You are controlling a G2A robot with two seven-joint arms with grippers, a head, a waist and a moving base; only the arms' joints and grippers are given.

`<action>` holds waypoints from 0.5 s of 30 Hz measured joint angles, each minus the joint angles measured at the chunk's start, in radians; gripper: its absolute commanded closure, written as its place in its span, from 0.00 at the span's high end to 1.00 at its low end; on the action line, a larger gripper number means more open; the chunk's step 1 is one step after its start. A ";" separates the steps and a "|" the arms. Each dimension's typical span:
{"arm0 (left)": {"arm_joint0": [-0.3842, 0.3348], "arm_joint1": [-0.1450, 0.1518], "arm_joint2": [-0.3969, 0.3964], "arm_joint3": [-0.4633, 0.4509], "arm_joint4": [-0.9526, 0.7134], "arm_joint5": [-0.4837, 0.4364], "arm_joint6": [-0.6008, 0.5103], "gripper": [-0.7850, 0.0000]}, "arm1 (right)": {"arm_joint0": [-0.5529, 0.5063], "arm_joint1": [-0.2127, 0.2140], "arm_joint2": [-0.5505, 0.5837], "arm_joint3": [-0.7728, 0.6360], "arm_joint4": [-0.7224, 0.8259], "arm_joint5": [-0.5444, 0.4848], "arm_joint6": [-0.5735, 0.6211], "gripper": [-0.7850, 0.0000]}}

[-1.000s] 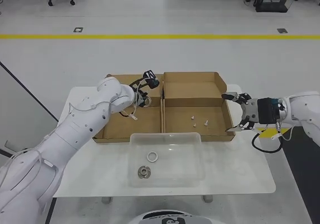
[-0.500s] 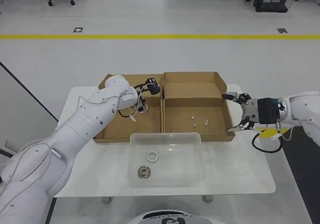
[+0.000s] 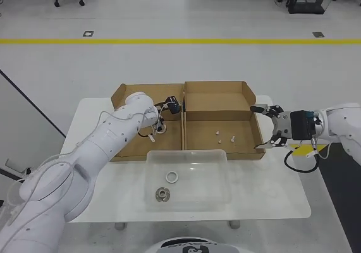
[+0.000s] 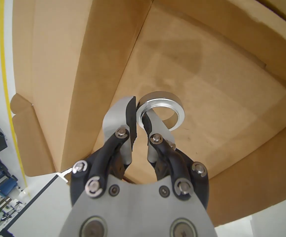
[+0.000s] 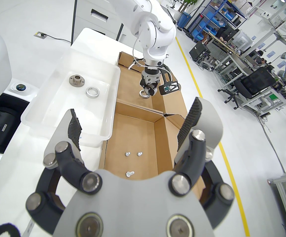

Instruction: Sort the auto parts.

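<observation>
Your left fingers pinch a metal ring inside the left box. Screws lie in the right box, flange and second ring in the tub. Your right fingers are spread.

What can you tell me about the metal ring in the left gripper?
The metal ring is a plain, bright silver band with an open centre. The left gripper pinches its wall, one finger outside and one through the hole. It hangs roughly level, low inside the cardboard box; whether it touches the floor is unclear.
</observation>
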 measured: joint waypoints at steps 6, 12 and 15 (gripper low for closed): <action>-0.002 -0.028 0.007 0.059 -0.003 -0.015 0.016 0.00 | 0.000 0.000 0.000 0.000 0.000 0.000 0.000 1.00; -0.007 -0.051 0.010 0.101 0.007 -0.021 0.026 0.00 | 0.000 0.000 0.000 0.000 0.000 0.000 0.000 1.00; -0.009 -0.060 0.010 0.121 0.006 -0.036 0.024 0.21 | 0.000 0.000 0.000 0.000 0.000 0.000 0.000 1.00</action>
